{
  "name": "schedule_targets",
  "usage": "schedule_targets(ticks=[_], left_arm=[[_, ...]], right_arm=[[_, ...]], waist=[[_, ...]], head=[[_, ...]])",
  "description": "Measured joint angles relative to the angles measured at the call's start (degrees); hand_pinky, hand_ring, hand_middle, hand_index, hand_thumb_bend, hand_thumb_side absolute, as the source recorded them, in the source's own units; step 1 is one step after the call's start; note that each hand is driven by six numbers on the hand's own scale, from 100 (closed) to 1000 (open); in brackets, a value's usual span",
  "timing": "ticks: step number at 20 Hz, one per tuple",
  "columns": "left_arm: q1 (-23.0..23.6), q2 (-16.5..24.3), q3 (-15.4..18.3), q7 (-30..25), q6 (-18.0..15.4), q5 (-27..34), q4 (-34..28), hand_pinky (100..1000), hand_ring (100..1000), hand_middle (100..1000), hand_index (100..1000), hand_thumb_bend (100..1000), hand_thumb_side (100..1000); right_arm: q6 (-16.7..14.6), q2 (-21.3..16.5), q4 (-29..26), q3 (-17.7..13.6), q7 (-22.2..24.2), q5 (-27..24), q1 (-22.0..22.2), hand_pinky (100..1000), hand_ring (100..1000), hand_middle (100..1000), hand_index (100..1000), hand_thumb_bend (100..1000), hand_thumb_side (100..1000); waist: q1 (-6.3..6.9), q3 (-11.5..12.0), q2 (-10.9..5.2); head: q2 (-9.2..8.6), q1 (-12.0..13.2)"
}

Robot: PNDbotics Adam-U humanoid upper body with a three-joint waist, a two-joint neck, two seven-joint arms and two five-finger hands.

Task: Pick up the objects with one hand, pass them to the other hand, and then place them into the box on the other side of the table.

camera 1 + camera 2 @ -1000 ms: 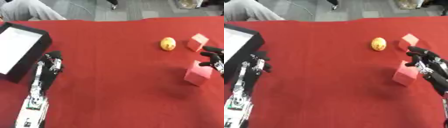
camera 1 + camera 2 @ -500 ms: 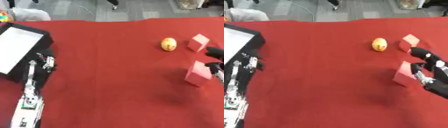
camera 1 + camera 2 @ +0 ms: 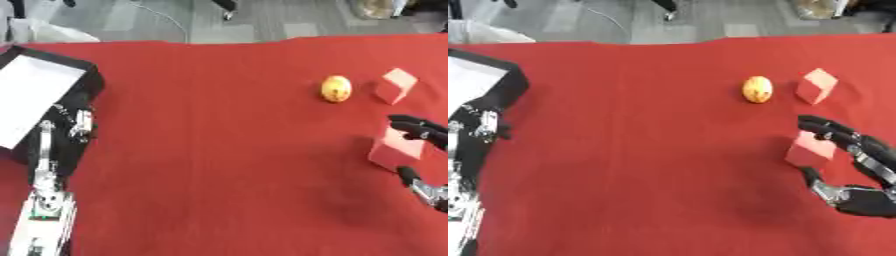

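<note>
The right hand [image 3: 859,170] is reaching around a red block [image 3: 809,150] on the red tablecloth [image 3: 640,150], its fingers [image 3: 826,127] arching over the block's far side and its thumb [image 3: 815,184] spread on the near side, not yet clamping it. Beyond the fingers, a yellow-orange ball [image 3: 756,89] and a second red block [image 3: 816,85] are lying close together. The left hand [image 3: 74,120] is resting with fingers relaxed, far across from the right hand, just beside the black box [image 3: 35,95] with its white inside.
</note>
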Motion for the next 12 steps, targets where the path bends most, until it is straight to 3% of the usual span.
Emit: schedule_targets(ticks=[12], left_arm=[[-0.12, 0.00, 0.02, 0.01, -0.01, -0.03, 0.00, 419, 444, 536, 744, 178, 657]], right_arm=[[-0.03, -3.19, 4.25, -0.63, -8.61, 6.85, -1.95, 902, 993, 989, 1000, 128, 572]], waist=[[0.02, 0.09, 0.00]], head=[[-0.23, -0.90]])
